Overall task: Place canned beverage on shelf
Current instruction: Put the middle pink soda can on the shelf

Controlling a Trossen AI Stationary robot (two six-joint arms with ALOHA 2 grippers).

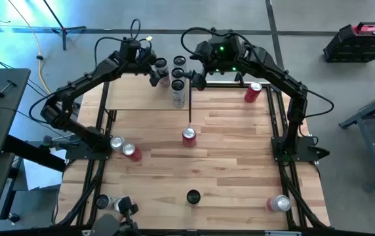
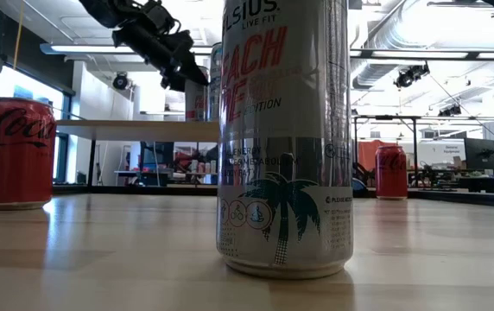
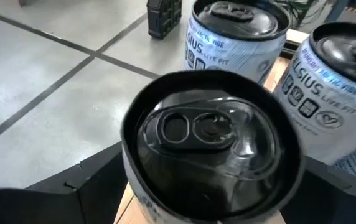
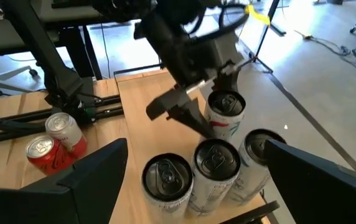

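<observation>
- At the far shelf of light-wood planks [image 1: 132, 98], our left gripper [image 4: 193, 115] straddles a tall silver-white beverage can [image 4: 224, 115], jaws wide, apparently about to grip it.
- We should close the jaws on it next; right gripper [image 1: 194, 82] hovers open beside the neighbouring cans [image 4: 193, 171].

1. Wooden table [image 1: 227, 141], long planks, carries everything.
2. On it: a red can [image 1: 189, 136] at the middle, two cans [image 1: 125, 147] standing on the left, a red can [image 1: 252, 92] far right.
3. Raised shelf [image 1: 135, 98] at the back holds a cluster of tall cans [image 1: 177, 82].
</observation>
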